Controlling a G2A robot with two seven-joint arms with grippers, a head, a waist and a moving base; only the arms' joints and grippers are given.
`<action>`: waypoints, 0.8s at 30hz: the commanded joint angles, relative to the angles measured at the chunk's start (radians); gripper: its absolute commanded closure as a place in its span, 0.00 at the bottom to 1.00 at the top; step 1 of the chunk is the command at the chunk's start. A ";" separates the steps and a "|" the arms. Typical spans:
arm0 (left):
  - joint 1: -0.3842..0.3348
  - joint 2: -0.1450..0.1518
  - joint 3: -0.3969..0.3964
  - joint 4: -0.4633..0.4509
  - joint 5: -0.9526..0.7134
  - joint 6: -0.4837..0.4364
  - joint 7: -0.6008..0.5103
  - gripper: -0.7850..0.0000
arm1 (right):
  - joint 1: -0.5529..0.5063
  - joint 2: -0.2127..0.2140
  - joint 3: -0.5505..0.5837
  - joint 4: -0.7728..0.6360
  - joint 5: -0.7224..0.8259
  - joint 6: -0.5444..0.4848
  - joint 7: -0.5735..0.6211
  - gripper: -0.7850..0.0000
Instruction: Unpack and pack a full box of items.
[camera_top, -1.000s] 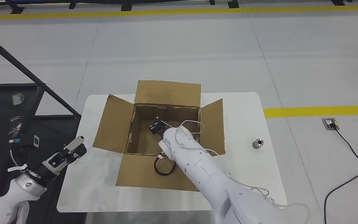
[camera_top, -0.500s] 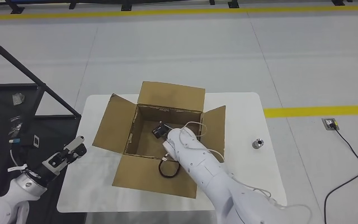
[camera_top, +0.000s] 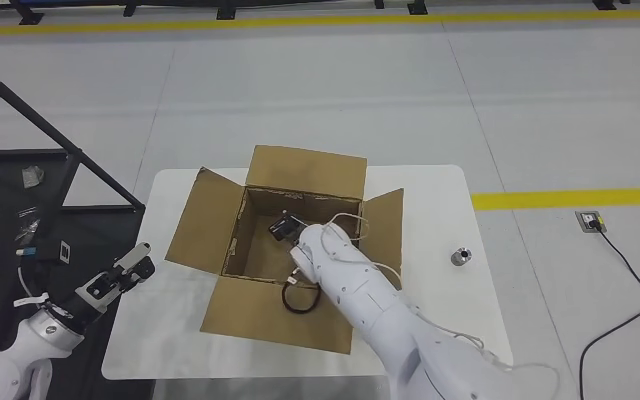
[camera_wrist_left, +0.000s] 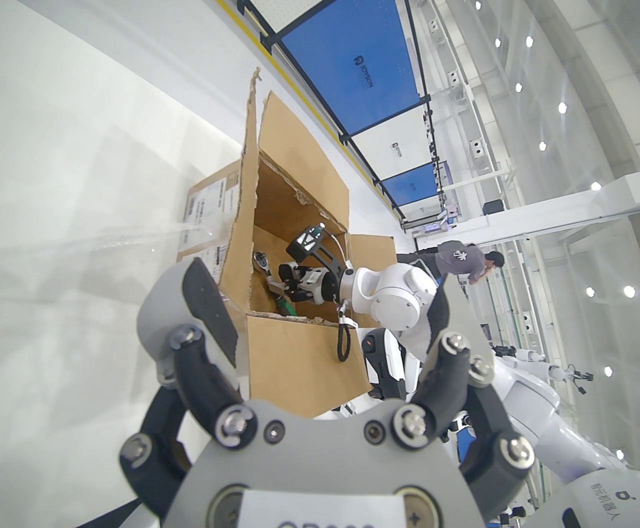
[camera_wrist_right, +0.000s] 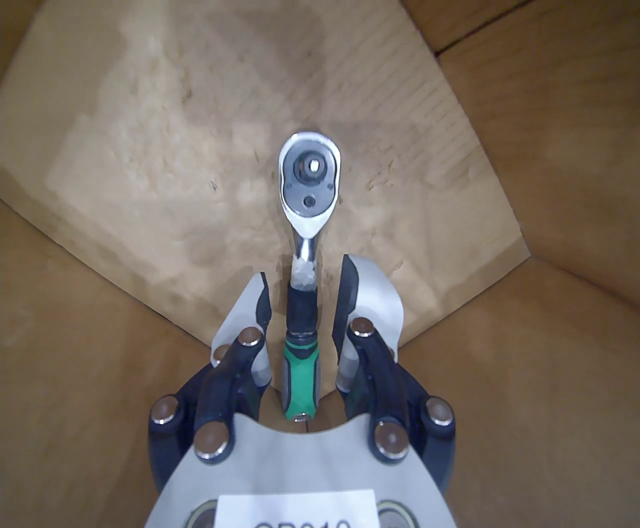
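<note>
Cardboard box (camera_top: 303, 168): one, flaps spread, mid-table.
Ratchet wrench (camera_wrist_right: 310, 185): one, green-handled, inside the box.
Small metal cylinder (camera_top: 460, 257): one, near the table's right edge.
Table (camera_top: 440, 195): one, white.
Grippers: two, the left gripper (camera_top: 138, 265) and the right gripper (camera_wrist_right: 307, 280).

The robot's right arm (camera_top: 350, 290) stretches forward from the body toward the middle. Its white wrist (camera_wrist_left: 395, 295) is bent so that the right gripper (camera_wrist_right: 305, 300) points steeply downward, its 2 fingers (camera_wrist_right: 372, 300) parted. The left arm (camera_top: 45, 335) is held low and far out to the left, forearm angled forward. The left gripper (camera_top: 135, 265) is spread wide, its 2 black-padded fingers (camera_wrist_left: 207, 305) well apart.
</note>
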 joint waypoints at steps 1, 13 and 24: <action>0.007 0.000 0.002 -0.007 0.030 0.008 0.013 0.00 | 0.015 0.005 0.017 -0.004 0.025 -0.033 -0.019 0.62; -0.072 0.007 0.074 0.056 0.134 0.063 -0.013 0.00 | 0.083 0.061 0.097 0.000 0.107 -0.200 -0.223 0.56; -0.149 0.005 0.198 0.091 0.257 0.101 0.044 0.00 | 0.067 0.141 0.145 -0.055 0.108 -0.321 -0.432 0.51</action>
